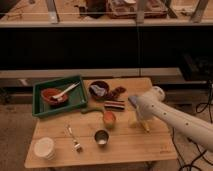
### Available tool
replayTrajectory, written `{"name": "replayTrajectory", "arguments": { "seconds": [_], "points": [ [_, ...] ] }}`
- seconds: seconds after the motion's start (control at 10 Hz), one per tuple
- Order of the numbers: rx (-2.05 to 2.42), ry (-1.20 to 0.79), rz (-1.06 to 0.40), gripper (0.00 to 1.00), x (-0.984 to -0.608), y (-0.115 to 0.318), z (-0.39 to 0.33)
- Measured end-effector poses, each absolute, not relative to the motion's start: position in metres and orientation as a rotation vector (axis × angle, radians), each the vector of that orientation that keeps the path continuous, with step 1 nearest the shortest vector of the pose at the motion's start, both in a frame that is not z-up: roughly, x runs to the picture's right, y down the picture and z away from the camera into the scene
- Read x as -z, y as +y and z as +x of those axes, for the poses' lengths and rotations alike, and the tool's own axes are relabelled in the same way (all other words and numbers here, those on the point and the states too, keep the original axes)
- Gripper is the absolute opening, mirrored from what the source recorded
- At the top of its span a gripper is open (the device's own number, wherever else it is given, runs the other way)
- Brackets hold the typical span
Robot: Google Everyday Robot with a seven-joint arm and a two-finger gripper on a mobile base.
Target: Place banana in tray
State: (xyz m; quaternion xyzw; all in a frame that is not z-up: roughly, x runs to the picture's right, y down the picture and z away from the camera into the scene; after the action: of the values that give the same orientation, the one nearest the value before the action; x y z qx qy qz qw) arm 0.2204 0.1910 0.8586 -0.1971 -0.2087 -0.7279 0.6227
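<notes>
The banana is small and pale yellow. It lies on the wooden table right of the middle, and only part of it shows under my arm. My gripper is at the end of the white arm that reaches in from the right, directly over the banana. The green tray stands at the table's back left, well away from the gripper. It holds a red bowl with a white spoon.
Between banana and tray are a dark round bowl, a striped bar, a slim green vegetable and an orange cup. A metal cup, a fork and a white bowl sit near the front. A blue sponge shows by the arm.
</notes>
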Motion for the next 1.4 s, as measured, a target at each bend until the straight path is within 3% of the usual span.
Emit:
{"name": "replayTrajectory", "arguments": {
  "seconds": [0.1,0.2,0.3,0.6,0.9,1.4],
  "points": [
    [1.67,-0.48,-0.45,0.59,-0.862,0.194,0.221],
    [1.667,-0.479,-0.43,0.41,-0.869,0.196,0.22],
    [1.668,-0.478,-0.431,0.36,-0.868,0.195,0.221],
    [1.672,-0.477,-0.431,0.05,-0.864,0.192,0.22],
    [1.685,-0.497,-0.404,0.0,-0.853,0.191,0.212],
    [1.707,-0.506,-0.273,0.0,-0.776,0.128,0.164]
  ]
}}
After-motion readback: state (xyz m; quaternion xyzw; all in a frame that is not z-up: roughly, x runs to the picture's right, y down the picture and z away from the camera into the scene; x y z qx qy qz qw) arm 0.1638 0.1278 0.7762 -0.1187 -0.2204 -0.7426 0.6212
